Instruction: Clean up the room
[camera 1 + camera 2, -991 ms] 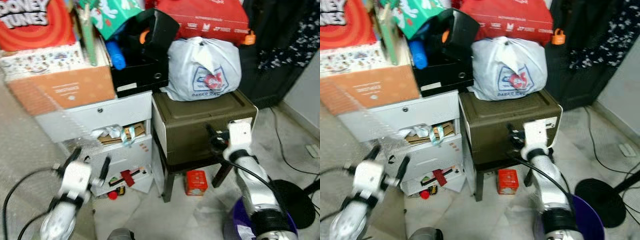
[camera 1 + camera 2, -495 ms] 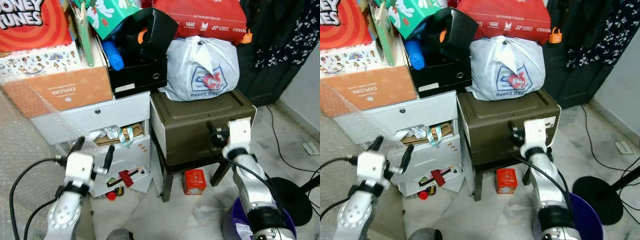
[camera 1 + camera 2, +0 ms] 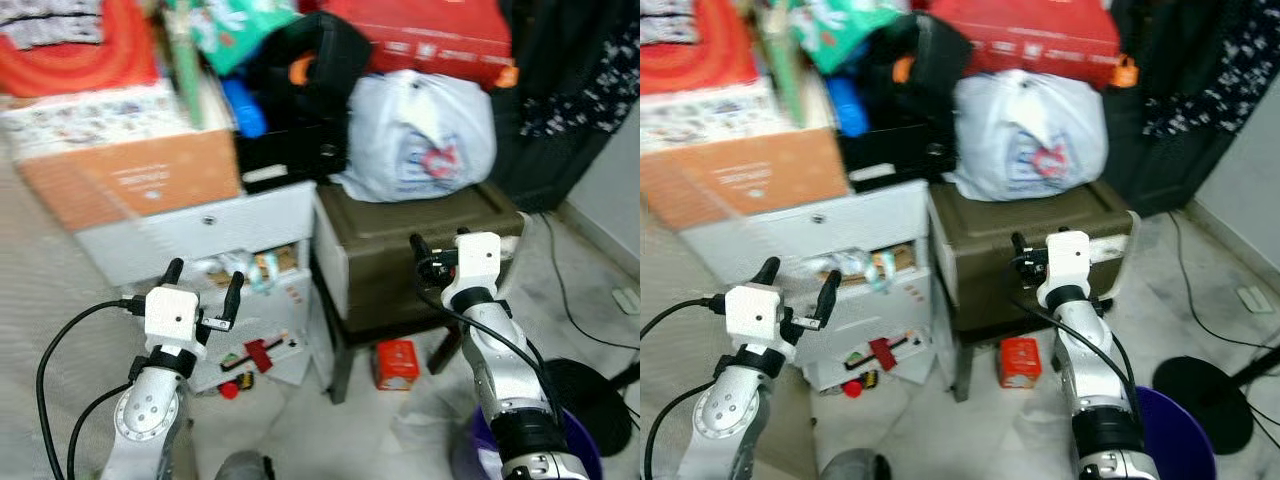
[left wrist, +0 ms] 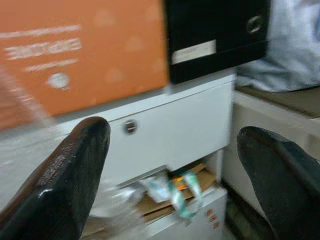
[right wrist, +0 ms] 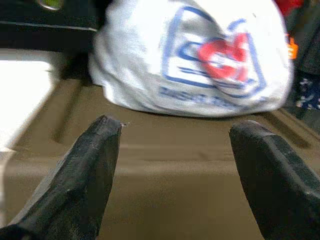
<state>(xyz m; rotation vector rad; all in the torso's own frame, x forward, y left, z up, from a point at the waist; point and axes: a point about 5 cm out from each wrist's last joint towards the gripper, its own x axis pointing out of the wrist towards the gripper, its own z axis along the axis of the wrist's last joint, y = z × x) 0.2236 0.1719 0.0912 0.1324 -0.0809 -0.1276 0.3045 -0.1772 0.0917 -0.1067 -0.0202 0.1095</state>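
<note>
You have barely started: both the left gripper [image 3: 203,285] and right gripper [image 3: 434,248] hang spread and empty, while the red box [image 3: 394,363] and small red ball [image 3: 229,390] lie on the floor [image 3: 330,430] below the cluttered drawers [image 3: 250,300].

Motion blur over the stacked boxes [image 3: 120,150], print on the white bag [image 3: 420,135] unreadable, drawer contents [image 3: 240,270] indistinct.
</note>
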